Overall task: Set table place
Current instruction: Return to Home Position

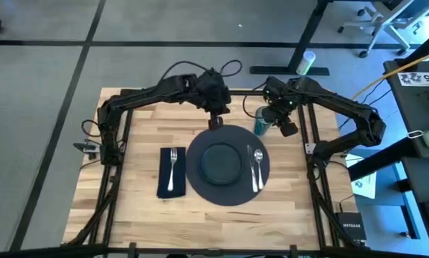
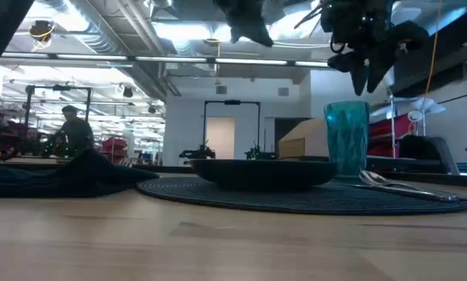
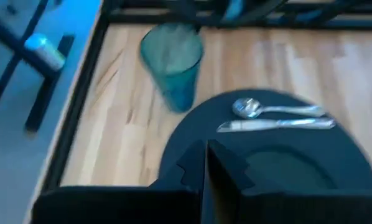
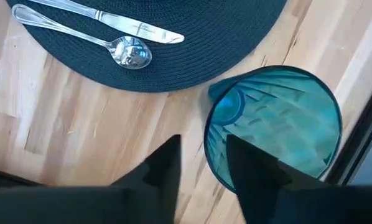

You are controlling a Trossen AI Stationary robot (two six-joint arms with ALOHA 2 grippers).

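One table with one place laid on it: one round charger, one plate in its middle, one napkin flat beside the charger's left edge with the one fork on top. One knife and one spoon lie side by side on the charger's right part, the spoon outermost.

One teal cup stands upright on bare wood just off the charger's far right edge.

The right gripper hangs over that cup, clear of its rim, fingers parted and holding nothing. The left gripper hovers above the charger's far edge, fingers pressed together and empty.
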